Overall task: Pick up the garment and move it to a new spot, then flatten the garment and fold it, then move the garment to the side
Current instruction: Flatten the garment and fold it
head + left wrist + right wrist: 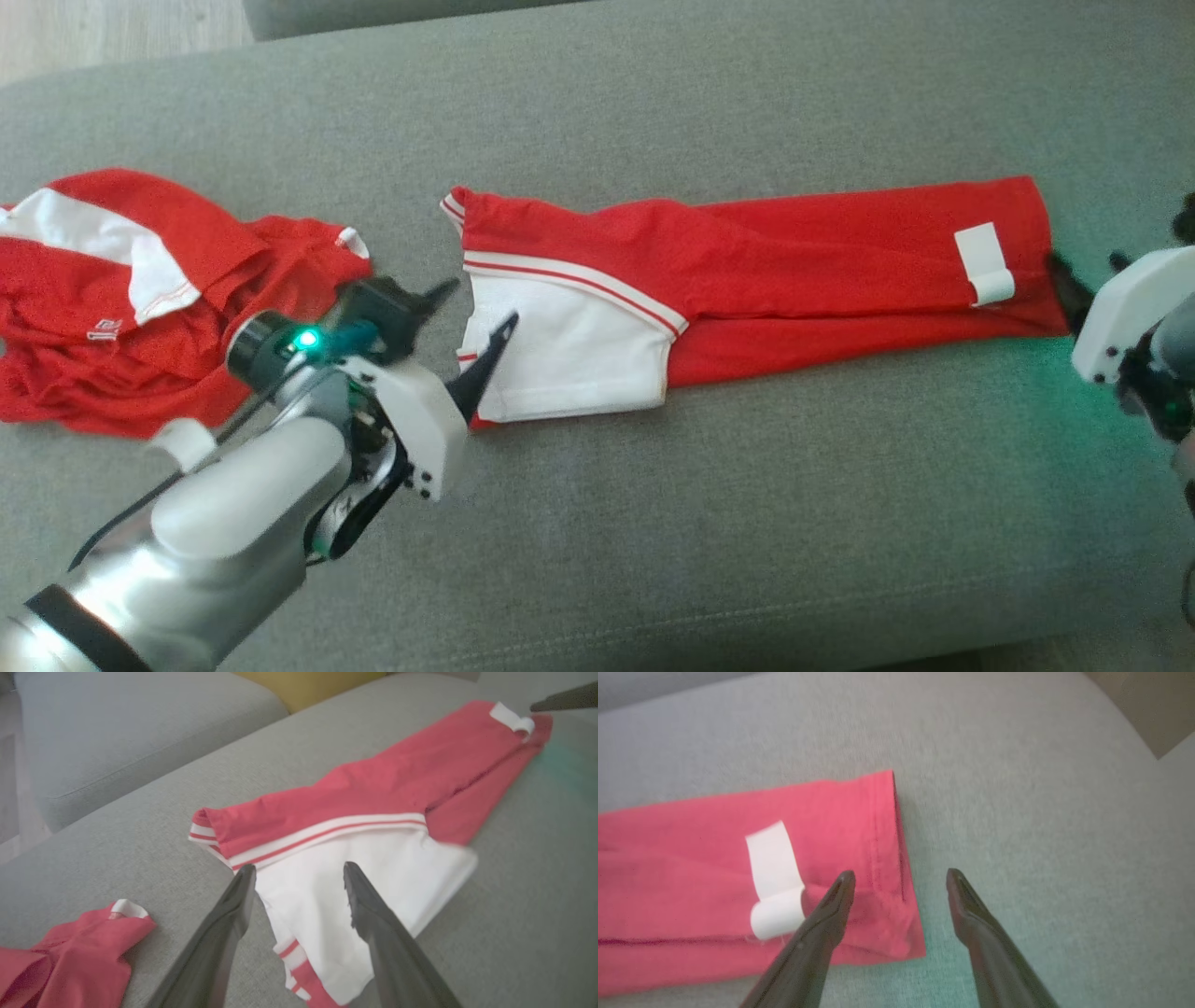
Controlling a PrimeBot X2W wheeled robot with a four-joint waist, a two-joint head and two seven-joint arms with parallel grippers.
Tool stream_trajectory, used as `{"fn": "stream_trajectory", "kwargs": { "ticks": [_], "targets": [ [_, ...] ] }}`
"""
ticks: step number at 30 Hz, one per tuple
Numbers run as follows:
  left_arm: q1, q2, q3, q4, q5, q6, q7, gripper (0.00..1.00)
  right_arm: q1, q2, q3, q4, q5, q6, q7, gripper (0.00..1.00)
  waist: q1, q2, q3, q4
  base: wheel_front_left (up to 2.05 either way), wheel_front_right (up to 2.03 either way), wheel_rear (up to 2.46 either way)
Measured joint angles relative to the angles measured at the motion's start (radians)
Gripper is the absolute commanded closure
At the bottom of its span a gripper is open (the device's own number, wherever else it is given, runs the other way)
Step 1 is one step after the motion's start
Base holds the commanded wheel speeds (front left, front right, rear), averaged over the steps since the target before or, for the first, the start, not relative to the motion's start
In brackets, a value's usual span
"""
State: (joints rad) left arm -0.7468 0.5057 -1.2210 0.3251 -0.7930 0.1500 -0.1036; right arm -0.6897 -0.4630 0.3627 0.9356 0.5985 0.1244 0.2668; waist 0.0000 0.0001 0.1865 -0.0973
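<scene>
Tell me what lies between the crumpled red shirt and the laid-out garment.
Bare grey cushion, seen in the left wrist view; in the head view the open left pincer hovers above that gap.

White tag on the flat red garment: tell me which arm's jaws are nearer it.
Right. The right arm's jaws hover at the hem beside the white tag; the left arm's jaws are at the garment's opposite end, over its white panel.
</scene>
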Motion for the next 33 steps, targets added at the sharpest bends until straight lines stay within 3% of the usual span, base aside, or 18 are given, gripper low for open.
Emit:
{"fn": "stream_trajectory", "kwargs": {
  "ticks": [4,9,12,17,21,26,33],
  "targets": [
    [0.012,-0.022,0.079,0.01,-0.04,0.051,-0.09,0.0,0.002,0.007,-0.058,-0.04,0.001,0.0,-0.102,0.0,0.0,0.0,-0.02,-0.002,0.0,0.0,0.0],
    [0.044,-0.052,0.255,-0.018,-0.062,0.144,-0.146,0.0,0.031,0.036,-0.111,-0.124,-0.003,0.0,-0.257,0.0,0.0,0.0,-0.043,0.002,0.0,0.0,0.0],
    [0.105,-0.075,0.405,-0.096,0.007,0.189,-0.146,0.0,0.084,0.063,-0.134,-0.184,-0.048,0.0,-0.362,0.0,0.0,0.0,-0.048,0.007,0.0,0.0,0.0],
    [0.27,-0.132,0.584,-0.182,0.153,0.192,-0.153,0.0,0.165,0.13,-0.19,-0.279,-0.14,0.0,-0.475,0.0,0.0,0.0,-0.047,0.01,0.0,0.0,0.0],
    [0.378,-0.18,0.664,-0.207,0.217,0.156,-0.153,0.0,0.217,0.18,-0.229,-0.334,-0.2,0.0,-0.497,0.0,0.0,0.0,-0.045,0.016,0.0,0.0,0.0],
    [0.461,-0.3,0.826,-0.235,0.344,0.054,-0.153,0.0,0.328,0.271,-0.287,-0.407,-0.315,0.0,-0.508,0.0,0.0,0.0,-0.041,0.029,0.0,0.0,0.0],
    [0.503,-0.384,0.933,-0.195,0.439,-0.054,-0.153,0.0,0.359,0.321,-0.342,-0.446,-0.361,0.0,-0.509,0.0,0.0,0.0,-0.041,0.036,0.0,0.0,0.0]
  ]
}}
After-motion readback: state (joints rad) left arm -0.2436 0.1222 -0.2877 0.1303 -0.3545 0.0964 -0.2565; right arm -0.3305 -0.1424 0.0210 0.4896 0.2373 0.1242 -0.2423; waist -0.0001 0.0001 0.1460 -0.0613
